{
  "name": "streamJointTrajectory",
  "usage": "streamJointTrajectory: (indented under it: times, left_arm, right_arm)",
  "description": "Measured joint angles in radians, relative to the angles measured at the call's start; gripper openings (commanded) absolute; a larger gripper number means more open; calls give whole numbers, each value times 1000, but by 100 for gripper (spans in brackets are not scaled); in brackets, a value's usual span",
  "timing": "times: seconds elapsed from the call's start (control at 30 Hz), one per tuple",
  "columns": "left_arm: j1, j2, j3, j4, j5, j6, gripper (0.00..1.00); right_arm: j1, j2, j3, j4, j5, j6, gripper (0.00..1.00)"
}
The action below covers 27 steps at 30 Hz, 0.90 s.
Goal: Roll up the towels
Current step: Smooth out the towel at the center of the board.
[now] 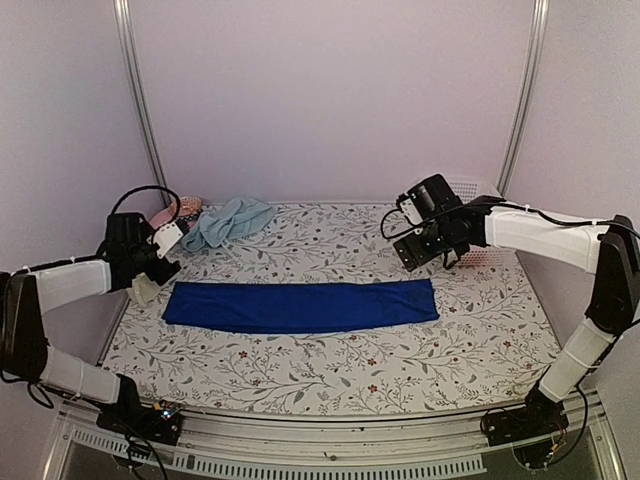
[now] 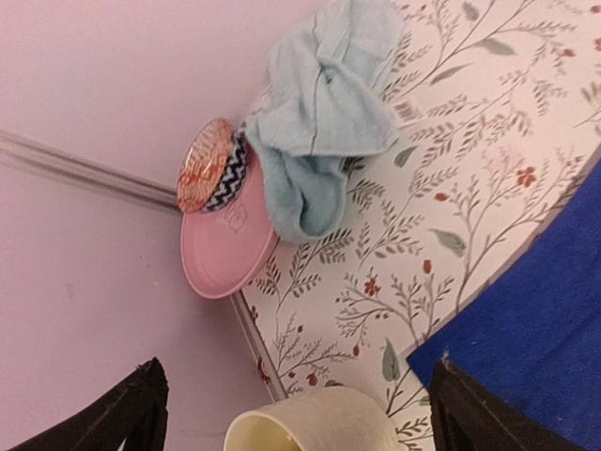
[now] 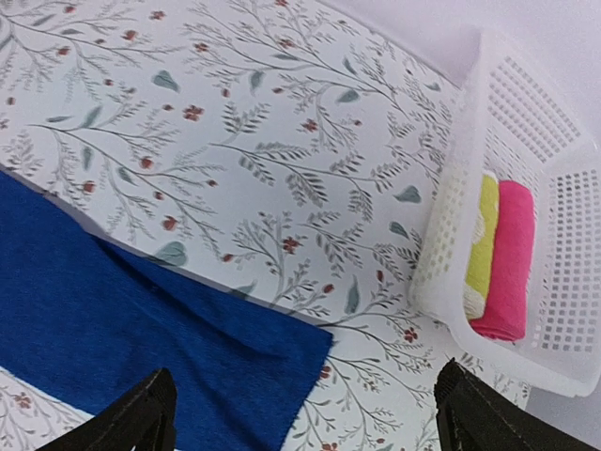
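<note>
The deep royal blue towel [image 1: 300, 305] lies flat as a long strip across the middle of the table. Its right end shows in the right wrist view [image 3: 141, 329] and a corner shows in the left wrist view [image 2: 535, 319]. The pale aqua towel [image 1: 230, 220] lies crumpled at the back left, and also shows in the left wrist view [image 2: 319, 122]. My left gripper [image 1: 160, 262] is open and empty above the table by the blue towel's left end [image 2: 297, 371]. My right gripper [image 1: 422, 255] is open and empty above the towel's right end [image 3: 307, 371].
A pink brimmed hat [image 1: 175, 212] with a patterned band [image 2: 221, 254] sits beside the aqua towel. A cream cylinder [image 2: 319, 423] lies under my left gripper [image 1: 145, 290]. A white basket [image 3: 526, 122] at the back right [image 1: 478, 255] holds a yellow and a pink roll.
</note>
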Motion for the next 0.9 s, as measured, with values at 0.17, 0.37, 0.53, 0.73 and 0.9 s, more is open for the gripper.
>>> streamJointTrajectory:
  times: [0.17, 0.37, 0.53, 0.73, 0.9]
  left_arm:
    - [-126, -106, -65, -45, 121, 29, 83]
    - [-277, -65, -66, -71, 176, 22, 58]
    - [-332, 99, 8, -47, 110, -5, 50]
    - [-376, 266, 11, -16, 18, -8, 41]
    - [-387, 284, -27, -16, -4, 8, 41]
  right_arm:
    - [62, 22, 61, 45, -151, 45, 55]
    - [66, 214, 184, 109, -276, 115, 25]
    - [54, 359, 208, 112, -316, 169, 9]
    - [19, 425, 208, 107, -353, 207, 3]
    - [1, 438, 193, 108, -372, 214, 3]
